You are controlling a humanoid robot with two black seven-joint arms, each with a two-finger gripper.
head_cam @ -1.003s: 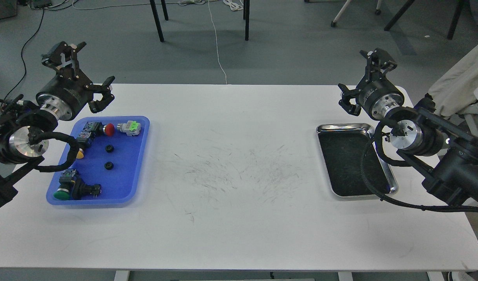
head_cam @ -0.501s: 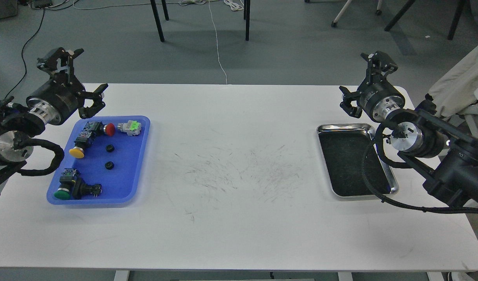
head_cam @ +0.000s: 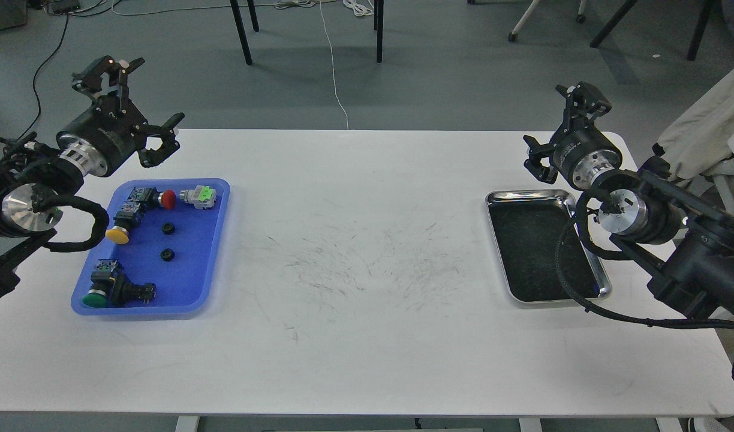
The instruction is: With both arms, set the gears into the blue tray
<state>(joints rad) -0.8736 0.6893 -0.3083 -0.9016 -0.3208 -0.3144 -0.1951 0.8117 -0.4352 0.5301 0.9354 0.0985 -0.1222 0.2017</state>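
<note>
- Head view: two tiny black toothed gears [head_cam: 168, 228] [head_cam: 167, 255] lie near the middle of the shallow blue plastic tray [head_cam: 214, 252] at the white table's [head_cam: 367, 336] nine o'clock, so placing looks finished.
- Left pincer [head_cam: 144, 96], fingers apart and empty, hangs beyond the tray's twelve o'clock edge.
- Right pincer [head_cam: 562, 129], fingers apart and empty, hangs beyond the shiny steel tray [head_cam: 526, 195] at three o'clock.

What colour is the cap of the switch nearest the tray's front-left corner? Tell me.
Green, in the head view, the only one.
</note>
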